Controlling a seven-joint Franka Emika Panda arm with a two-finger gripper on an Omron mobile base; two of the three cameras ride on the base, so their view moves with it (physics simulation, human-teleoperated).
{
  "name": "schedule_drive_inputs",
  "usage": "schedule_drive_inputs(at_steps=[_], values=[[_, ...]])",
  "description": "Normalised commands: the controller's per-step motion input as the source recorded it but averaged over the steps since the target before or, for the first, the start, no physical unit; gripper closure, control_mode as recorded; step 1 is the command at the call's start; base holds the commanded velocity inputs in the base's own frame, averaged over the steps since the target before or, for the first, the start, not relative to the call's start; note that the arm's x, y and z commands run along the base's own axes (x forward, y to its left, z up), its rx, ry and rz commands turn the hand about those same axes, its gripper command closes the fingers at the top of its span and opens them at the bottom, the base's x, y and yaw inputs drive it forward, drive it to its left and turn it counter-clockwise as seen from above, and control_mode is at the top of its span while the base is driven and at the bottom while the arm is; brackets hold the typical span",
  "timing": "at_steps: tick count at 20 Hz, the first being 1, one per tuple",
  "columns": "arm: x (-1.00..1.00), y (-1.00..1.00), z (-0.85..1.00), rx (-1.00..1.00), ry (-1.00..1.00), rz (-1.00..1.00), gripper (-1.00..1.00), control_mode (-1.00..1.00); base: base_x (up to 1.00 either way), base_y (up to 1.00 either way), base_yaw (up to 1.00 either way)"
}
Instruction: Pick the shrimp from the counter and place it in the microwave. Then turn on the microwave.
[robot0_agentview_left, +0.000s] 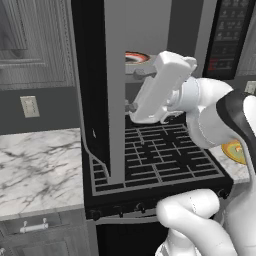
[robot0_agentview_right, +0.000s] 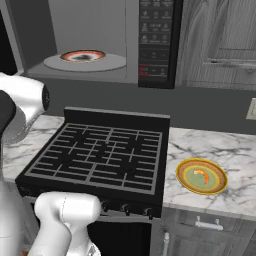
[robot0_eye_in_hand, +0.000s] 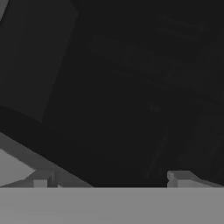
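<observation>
Fingers (robot0_eye_in_hand: 40, 180) wide apart, facing microwave door (robot0_agentview_left: 114, 90)

We find the arm (robot0_agentview_left: 215, 115) raised and bent at the elbow, its white wrist reaching left and slightly upward. The claw (robot0_eye_in_hand: 109, 179) stands wide open, its two finger tips (robot0_eye_in_hand: 41, 179) well apart, with nothing between them.

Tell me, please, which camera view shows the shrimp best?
The right base view: the shrimp lies unobstructed on the green plate on the counter. In the left base view the arm hides most of that plate, and only part of the shrimp can be made out.
</observation>
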Motion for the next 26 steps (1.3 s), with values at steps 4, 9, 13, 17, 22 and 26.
schedule_drive_inputs(at_steps=[4,9,13,17,22,26], values=[[0.37,-0.83,0.0,-0.23,0.0,-0.19,-1.0,-1.0,0.0,0.0,0.0],[0.39,-0.79,0.0,-0.3,-0.01,-0.23,-1.0,-1.0,0.0,0.0,0.0],[0.43,-0.69,0.0,-0.38,-0.01,-0.26,-1.0,-1.0,0.0,0.0,0.0],[0.41,-0.66,-0.13,-0.42,0.0,-0.28,-1.0,-1.0,0.0,0.0,0.0],[0.31,-0.63,-0.37,-0.44,0.0,-0.28,-1.0,-1.0,0.0,0.0,0.0],[0.11,-0.59,-0.57,-0.38,0.0,-0.27,-1.0,-1.0,0.0,0.0,0.0]])
